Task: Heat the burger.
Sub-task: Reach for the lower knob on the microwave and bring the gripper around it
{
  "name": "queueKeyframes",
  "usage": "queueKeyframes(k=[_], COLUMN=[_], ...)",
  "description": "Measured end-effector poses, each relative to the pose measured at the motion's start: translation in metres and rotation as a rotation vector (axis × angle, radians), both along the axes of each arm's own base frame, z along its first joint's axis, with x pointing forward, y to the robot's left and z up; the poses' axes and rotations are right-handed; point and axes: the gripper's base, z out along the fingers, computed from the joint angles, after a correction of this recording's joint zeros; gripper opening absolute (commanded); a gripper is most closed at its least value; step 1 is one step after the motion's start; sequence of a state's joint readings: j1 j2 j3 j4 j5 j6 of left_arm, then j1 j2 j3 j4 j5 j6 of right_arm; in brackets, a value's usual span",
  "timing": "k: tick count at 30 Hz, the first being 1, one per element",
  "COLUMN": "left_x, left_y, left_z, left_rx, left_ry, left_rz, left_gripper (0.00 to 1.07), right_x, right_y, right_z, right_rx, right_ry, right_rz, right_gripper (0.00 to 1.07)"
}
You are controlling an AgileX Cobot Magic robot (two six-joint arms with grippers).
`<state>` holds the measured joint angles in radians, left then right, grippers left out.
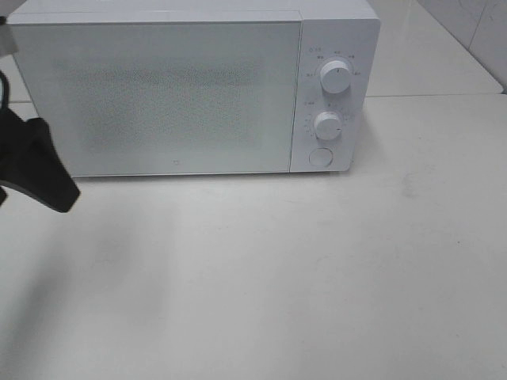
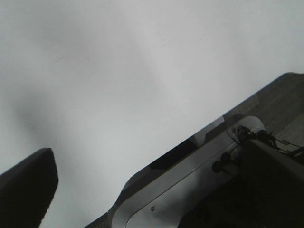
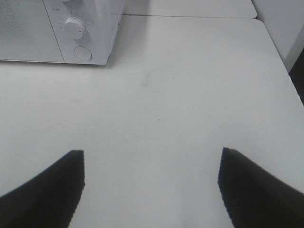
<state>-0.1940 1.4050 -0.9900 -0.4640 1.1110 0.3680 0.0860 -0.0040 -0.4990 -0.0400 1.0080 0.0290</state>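
The white tabletop (image 1: 277, 277) carries a shut microwave (image 1: 158, 95); the burger shows in no view. The left gripper (image 1: 40, 170) and right gripper (image 3: 151, 164) hold nothing, jaws spread. The next move probably calls for reaching the knobs (image 1: 336, 77).

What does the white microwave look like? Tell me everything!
The microwave is a white, smooth, plastic-looking box standing upright at the back of the pale table. Its wide door, with a dotted window, is shut, so the inside is hidden. On the panel beside the door sit an upper knob, a lower knob and a round button beneath them.
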Motion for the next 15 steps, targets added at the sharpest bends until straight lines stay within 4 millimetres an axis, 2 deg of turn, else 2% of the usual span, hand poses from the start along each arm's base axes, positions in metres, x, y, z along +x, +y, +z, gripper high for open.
queueKeyframes(k=[2,3,4,6,7,9,11,15], left_x=[-0.008,-0.008,-0.015,-0.019,-0.027,-0.032,-0.044,-0.057], left_y=[0.021,0.021,0.035,0.041,0.053,0.057,0.069,0.074], left_z=[0.004,0.004,0.006,0.007,0.011,0.013,0.019,0.025], left_rx=[0.036,0.036,0.060,0.070,0.089,0.096,0.114,0.142], left_ry=[-0.016,-0.016,-0.028,-0.032,-0.051,-0.058,-0.086,-0.124], left_rz=[0.075,0.075,0.126,0.148,0.200,0.226,0.298,0.334], left_gripper=[0.99,0.99,0.99,0.99,0.99,0.99,0.99,0.99], right_x=[0.000,0.000,0.000,0.000,0.000,0.000,0.000,0.000], right_y=[0.000,0.000,0.000,0.000,0.000,0.000,0.000,0.000], right_z=[0.000,0.000,0.000,0.000,0.000,0.000,0.000,0.000], right_rx=[0.000,0.000,0.000,0.000,0.000,0.000,0.000,0.000], right_ry=[0.000,0.000,0.000,0.000,0.000,0.000,0.000,0.000], right_rz=[0.000,0.000,0.000,0.000,0.000,0.000,0.000,0.000], right_gripper=[0.76,0.76,0.76,0.76,0.76,0.76,0.76,0.76])
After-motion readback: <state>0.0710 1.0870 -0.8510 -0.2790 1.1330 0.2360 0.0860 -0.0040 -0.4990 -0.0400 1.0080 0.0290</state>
